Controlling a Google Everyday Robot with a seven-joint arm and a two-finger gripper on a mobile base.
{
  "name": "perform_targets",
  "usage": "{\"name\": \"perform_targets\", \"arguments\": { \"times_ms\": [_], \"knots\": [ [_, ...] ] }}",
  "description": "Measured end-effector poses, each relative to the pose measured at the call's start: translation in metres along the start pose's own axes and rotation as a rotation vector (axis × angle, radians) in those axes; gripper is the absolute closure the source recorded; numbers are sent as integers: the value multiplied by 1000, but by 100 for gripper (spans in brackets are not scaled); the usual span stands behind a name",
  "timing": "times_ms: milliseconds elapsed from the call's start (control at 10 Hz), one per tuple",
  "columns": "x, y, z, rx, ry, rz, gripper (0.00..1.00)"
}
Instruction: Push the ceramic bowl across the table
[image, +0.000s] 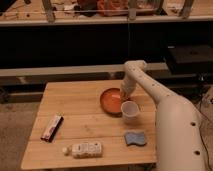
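The ceramic bowl (111, 100) is round, shallow and glossy orange-brown. It sits right of centre on the light wooden planked table (75, 102). My gripper (124, 93) is at the end of the white arm, reaching down from the right to the bowl's far right rim. It looks to be touching the rim or just inside it. A small white translucent cup (129, 110) stands upright right against the bowl's near right side.
A blue sponge (135, 138) lies near the table's front right. A white bottle (84, 149) lies on its side at the front edge. A mostly white snack bar (52, 127) lies at the left. Dark shelving stands behind the table.
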Motion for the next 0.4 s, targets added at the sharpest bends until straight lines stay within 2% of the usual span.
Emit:
{"name": "perform_targets", "arguments": {
  "times_ms": [200,400],
  "knots": [
    [8,16,-8,-3,14,35,100],
    [12,19,-10,-4,22,48,100]
  ]
}}
